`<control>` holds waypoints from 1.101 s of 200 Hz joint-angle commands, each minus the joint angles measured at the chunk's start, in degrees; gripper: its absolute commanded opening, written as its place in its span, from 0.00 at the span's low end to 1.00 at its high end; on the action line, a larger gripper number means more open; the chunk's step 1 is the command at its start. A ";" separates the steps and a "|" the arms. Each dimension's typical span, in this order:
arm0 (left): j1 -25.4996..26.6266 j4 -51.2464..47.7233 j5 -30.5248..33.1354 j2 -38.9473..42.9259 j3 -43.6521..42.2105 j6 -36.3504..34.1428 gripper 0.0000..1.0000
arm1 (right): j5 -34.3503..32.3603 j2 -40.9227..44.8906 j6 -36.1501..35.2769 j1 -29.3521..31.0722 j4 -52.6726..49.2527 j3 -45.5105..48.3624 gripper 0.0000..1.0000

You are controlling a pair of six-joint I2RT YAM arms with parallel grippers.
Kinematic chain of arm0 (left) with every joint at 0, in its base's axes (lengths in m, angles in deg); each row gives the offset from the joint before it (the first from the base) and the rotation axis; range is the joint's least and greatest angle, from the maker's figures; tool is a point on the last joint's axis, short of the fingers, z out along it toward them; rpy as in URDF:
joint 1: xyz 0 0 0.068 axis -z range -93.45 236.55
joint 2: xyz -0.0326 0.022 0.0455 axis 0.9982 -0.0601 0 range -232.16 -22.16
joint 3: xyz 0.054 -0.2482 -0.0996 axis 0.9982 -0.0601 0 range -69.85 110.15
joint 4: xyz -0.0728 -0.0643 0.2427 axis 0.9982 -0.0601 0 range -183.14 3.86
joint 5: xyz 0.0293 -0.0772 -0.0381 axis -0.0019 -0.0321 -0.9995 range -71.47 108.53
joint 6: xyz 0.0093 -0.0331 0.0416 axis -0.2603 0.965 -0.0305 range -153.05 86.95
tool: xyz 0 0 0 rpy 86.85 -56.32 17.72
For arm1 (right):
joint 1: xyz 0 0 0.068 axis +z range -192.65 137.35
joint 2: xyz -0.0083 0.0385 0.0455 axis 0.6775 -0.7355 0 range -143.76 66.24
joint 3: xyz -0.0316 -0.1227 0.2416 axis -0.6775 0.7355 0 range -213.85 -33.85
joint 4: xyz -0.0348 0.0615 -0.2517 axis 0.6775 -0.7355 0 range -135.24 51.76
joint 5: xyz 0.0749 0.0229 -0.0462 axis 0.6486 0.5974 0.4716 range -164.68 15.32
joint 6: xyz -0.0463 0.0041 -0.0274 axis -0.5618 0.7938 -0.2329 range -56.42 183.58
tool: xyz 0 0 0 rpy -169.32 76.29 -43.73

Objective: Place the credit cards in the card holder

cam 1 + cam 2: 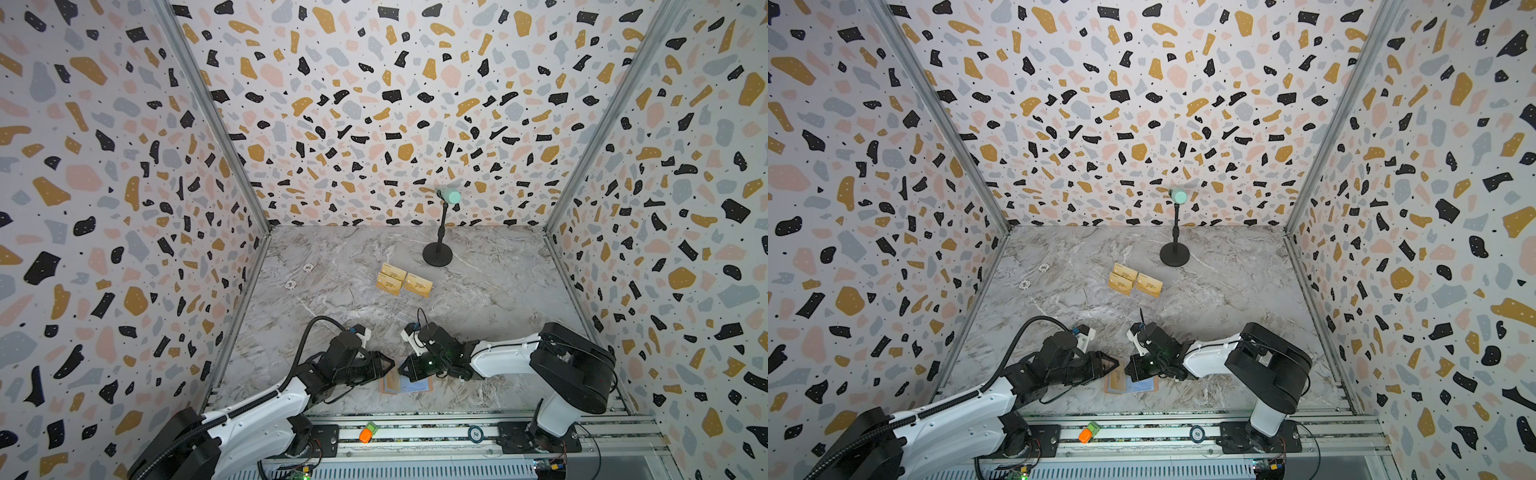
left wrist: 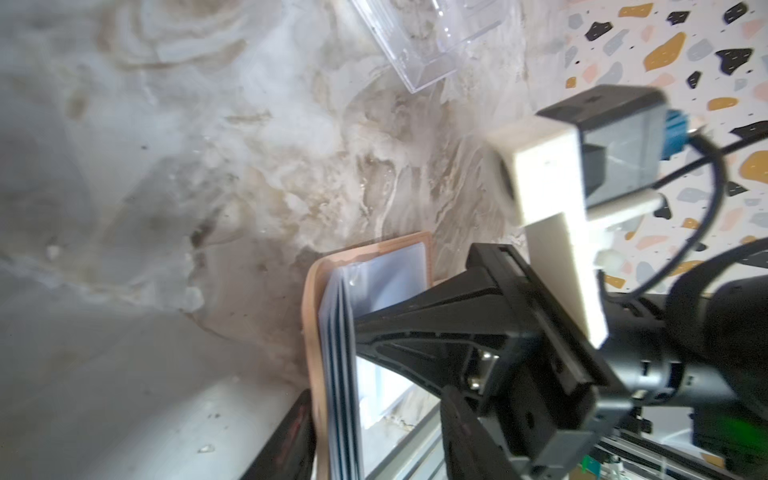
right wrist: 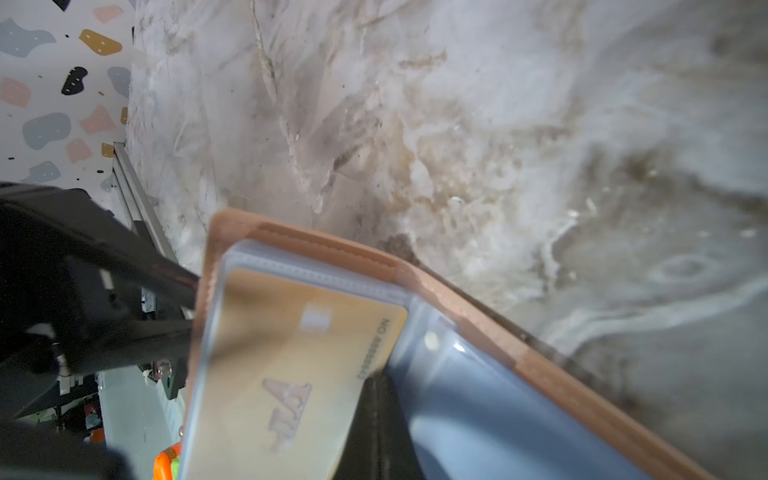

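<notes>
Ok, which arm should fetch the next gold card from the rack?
Left, probably: the right gripper is shut, its tip on the open card holder, while the left gripper is just closing on its edge. The rack lies centrally, favouring neither.

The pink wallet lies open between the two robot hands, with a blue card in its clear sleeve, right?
Not quite: the card in the clear sleeve is gold, not blue; the right wrist view shows it. The pink wallet does lie open between the left gripper and the right gripper.
</notes>
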 commanded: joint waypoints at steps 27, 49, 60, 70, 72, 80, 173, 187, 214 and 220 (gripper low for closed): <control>-0.21 6.24 -3.17 -3.73 -0.36 0.48 0.45 | -0.54 0.24 0.26 0.45 -0.04 0.37 0.00; -0.19 4.85 -2.39 -7.86 1.02 -1.50 0.40 | -0.54 0.69 0.61 0.43 1.14 0.81 0.00; -0.19 4.44 -2.21 -9.16 1.83 -2.14 0.38 | -0.37 0.81 0.73 0.50 1.58 0.91 0.00; -0.19 4.09 -1.93 -9.65 2.59 -2.57 0.36 | -0.36 0.82 0.93 0.51 1.94 1.00 0.00; -0.23 3.96 -1.86 -9.72 2.69 -2.61 0.36 | -0.30 0.84 0.96 0.56 2.02 1.00 0.00; -0.22 3.45 -1.45 -9.75 3.13 -2.77 0.33 | -0.27 0.93 1.04 0.58 2.27 1.09 0.00; -0.28 -21.71 9.88 -8.63 12.54 -12.02 0.10 | -1.93 8.30 -2.85 -2.03 -3.02 0.73 0.04; -0.28 -25.60 10.71 -9.84 14.34 -14.31 0.10 | -1.81 8.83 -4.07 -3.12 -4.02 0.73 0.04; -0.28 -32.50 14.40 -11.87 18.44 -17.32 0.09 | -1.96 8.09 -6.15 -4.67 -4.08 0.07 0.06; -0.29 -34.17 15.52 -12.47 19.45 -17.78 0.09 | -1.90 7.39 -6.75 -4.91 -3.97 -0.49 0.06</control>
